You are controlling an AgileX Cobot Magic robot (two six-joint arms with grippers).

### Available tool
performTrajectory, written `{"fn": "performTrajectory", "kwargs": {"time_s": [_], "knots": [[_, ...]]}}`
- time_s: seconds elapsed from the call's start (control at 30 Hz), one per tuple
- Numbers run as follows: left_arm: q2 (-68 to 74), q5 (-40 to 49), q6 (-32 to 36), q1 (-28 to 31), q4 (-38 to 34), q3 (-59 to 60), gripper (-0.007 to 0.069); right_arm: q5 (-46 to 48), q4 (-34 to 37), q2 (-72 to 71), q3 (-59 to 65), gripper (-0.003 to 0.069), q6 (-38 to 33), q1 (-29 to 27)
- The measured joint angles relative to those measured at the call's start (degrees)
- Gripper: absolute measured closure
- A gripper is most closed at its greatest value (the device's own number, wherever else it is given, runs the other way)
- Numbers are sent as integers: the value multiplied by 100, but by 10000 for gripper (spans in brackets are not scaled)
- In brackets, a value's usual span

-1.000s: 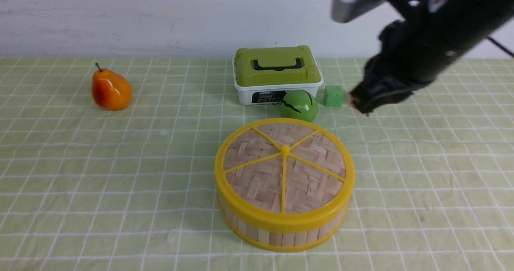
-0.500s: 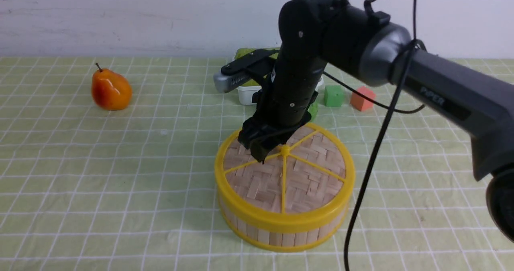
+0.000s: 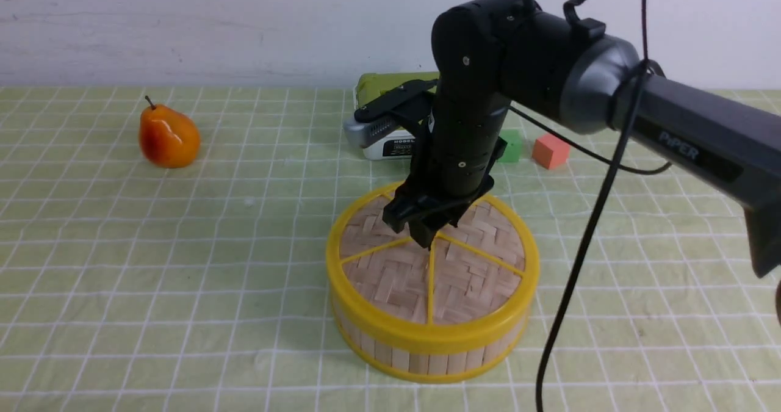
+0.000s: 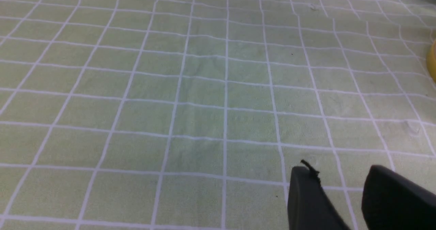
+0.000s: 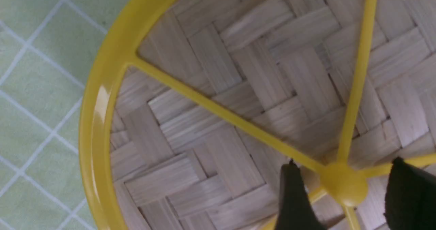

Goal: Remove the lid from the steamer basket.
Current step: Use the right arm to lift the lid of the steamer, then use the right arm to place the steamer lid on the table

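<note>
Both jaws of the left hand (image 4: 337, 170) hang parted and empty above the checked bench (image 4: 170, 87). Farther out, the steamer basket (image 3: 427, 354) sits mid-bench, the lid (image 3: 390, 278) seated on it. The right hand (image 3: 423, 238) straddles its knob (image 5: 344, 184), spread clear of it. Behind stand a white box (image 3: 387, 149), a green cube (image 3: 514, 146) and a red cube (image 3: 550, 151).

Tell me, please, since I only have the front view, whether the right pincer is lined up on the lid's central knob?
Observer: Yes. The right wrist view shows the knob of the lid sitting between the right pincer fingers, with a gap on each side.
Operator: Thank you. Is the left pincer holding anything?
Observer: No. The left wrist view shows the left pincer open and empty above the checked cloth.
</note>
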Motion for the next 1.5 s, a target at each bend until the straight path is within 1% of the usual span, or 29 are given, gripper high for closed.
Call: {"fn": "performTrajectory", "kwargs": {"time_s": [0.13, 0.47, 0.5, 0.6, 0.77, 0.8, 1.0, 1.13, 1.2, 1.27, 1.3, 1.4, 1.47, 1.5], "knots": [[0, 0, 0, 0, 0, 0, 386, 0, 15, -8, 36, 356, 0, -16], [0, 0, 0, 0, 0, 0, 386, -55, 62, 105, 36, 366, -44, -16], [0, 0, 0, 0, 0, 0, 386, -55, 96, 105, 36, 376, -51, -16], [0, 0, 0, 0, 0, 0, 386, -60, 129, 105, 36, 410, -64, -16], [0, 0, 0, 0, 0, 0, 386, -136, 142, 105, 8, 562, -192, -22], [0, 0, 0, 0, 0, 0, 386, -136, 142, 89, 8, 581, -213, -22], [0, 0, 0, 0, 0, 0, 386, -41, 163, -255, 48, 579, -321, -22], [0, 0, 0, 0, 0, 0, 386, 10, 111, -1102, 72, 579, -421, -91], [0, 0, 0, 0, 0, 0, 386, 5, 99, -1585, 214, 579, -427, -229], [0, 0, 0, 0, 0, 0, 386, 11, 96, -2102, 545, 579, -433, -511], [0, 0, 0, 0, 0, 0, 386, 11, 96, -2102, 545, 579, -433, -511], [0, 0, 0, 0, 0, 0, 386, -43, 18, -2904, 1679, 579, -405, -1383], [0, 0, 0, 0, 0, 0, 386, -200, 18, -3081, 2114, 579, -331, -1716], [0, 0, 0, 0, 0, 0, 386, -549, 59, -3231, 2675, 579, -223, -2165]]}}
